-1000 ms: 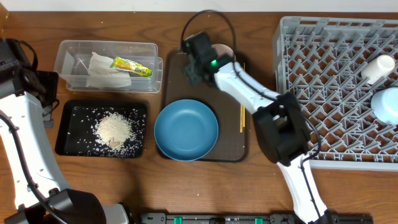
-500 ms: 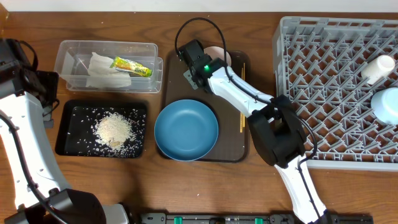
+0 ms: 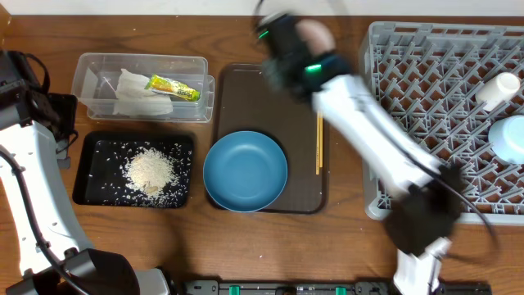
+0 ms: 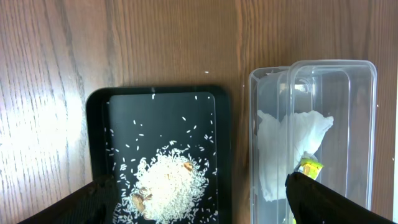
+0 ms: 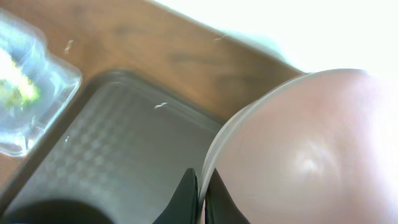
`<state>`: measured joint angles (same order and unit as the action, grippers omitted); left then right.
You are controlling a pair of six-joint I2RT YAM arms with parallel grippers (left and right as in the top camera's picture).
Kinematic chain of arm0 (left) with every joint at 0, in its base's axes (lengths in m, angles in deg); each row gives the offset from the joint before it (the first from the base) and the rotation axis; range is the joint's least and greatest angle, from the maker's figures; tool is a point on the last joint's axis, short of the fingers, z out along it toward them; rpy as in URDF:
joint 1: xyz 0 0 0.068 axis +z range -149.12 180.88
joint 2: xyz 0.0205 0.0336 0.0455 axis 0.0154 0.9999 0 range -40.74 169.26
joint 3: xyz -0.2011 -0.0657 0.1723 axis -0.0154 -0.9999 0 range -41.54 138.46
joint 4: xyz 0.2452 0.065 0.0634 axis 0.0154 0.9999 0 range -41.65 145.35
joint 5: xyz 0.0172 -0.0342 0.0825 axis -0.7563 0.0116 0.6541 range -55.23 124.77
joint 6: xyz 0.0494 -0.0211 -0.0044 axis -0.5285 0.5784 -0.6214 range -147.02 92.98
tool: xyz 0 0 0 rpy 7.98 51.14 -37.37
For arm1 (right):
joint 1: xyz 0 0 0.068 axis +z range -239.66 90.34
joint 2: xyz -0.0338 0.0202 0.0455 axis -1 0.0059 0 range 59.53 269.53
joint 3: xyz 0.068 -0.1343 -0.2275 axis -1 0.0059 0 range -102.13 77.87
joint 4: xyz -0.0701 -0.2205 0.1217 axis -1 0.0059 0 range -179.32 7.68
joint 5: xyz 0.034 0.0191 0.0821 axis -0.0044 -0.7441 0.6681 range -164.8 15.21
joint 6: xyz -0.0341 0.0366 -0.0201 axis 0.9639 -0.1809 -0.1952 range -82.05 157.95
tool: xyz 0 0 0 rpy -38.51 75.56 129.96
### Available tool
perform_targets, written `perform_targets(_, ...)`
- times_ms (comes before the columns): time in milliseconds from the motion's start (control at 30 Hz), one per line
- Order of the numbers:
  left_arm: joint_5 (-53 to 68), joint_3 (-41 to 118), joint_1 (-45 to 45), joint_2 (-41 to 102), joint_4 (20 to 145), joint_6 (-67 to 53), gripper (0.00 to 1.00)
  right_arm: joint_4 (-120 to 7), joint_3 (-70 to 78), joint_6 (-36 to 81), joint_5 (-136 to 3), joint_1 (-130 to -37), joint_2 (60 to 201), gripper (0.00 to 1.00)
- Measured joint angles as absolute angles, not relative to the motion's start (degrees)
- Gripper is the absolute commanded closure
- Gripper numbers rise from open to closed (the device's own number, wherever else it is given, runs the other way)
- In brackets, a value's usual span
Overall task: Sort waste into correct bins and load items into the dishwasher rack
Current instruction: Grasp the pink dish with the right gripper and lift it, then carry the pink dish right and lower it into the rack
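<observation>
Since the picture half a second before, the right arm had swung up and toward the rack (image 3: pixel 426 82). It had lifted the pink bowl (image 3: pixel 315 34) off the far end of the brown tray (image 3: pixel 246 90), and it was blurred with motion in the overhead view. In the right wrist view, the right gripper (image 5: pixel 200 194) was pinched closed on the bowl's rim, which sat between its two fingertips. The bowl hung above the tray's far edge.

The left gripper (image 4: pixel 199 180) had not moved. Its fingers stood spread apart and empty above the black tray (image 3: pixel 86 164) of rice (image 3: pixel 150 170) and the clear container (image 3: pixel 98 70). That container held the napkin (image 3: pixel 135 92) and the wrapper (image 3: pixel 173 88).

The blue plate (image 3: pixel 245 170) and the chopsticks (image 3: pixel 318 146) lay on the brown tray. A white cup (image 3: pixel 497 90) and a light-blue bowl (image 3: pixel 509 138) were already in the rack, at its right side.

The step in hand appeared to be carrying the pink bowl to the rack. A grip on the rim alone is slight, so a smooth, unhurried swing would suit it better than a fast one. The bowl should pass above the rack's near wall and come down in a free spot among the pegs, apart from the cup and the other bowl. The fingers should part only once the pegs bear its weight.
</observation>
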<state>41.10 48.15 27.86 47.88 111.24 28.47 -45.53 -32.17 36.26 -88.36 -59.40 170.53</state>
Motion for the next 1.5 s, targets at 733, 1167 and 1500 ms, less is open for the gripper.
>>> perform_targets(733,41.1,48.15,27.86,47.88,111.24,28.47,0.11,-33.18,-32.58,24.33,-61.04,-124.06,158.0,0.99)
perform_targets(1167,41.12,48.15,27.86,47.88,111.24,28.47,0.11,-56.35,-32.15,21.94,-25.89,-136.86,178.0,0.99)
perform_targets(1500,41.12,48.15,27.86,47.88,111.22,28.47,0.11,-69.31,-32.1,17.0,-14.31,-137.54,187.57,0.99)
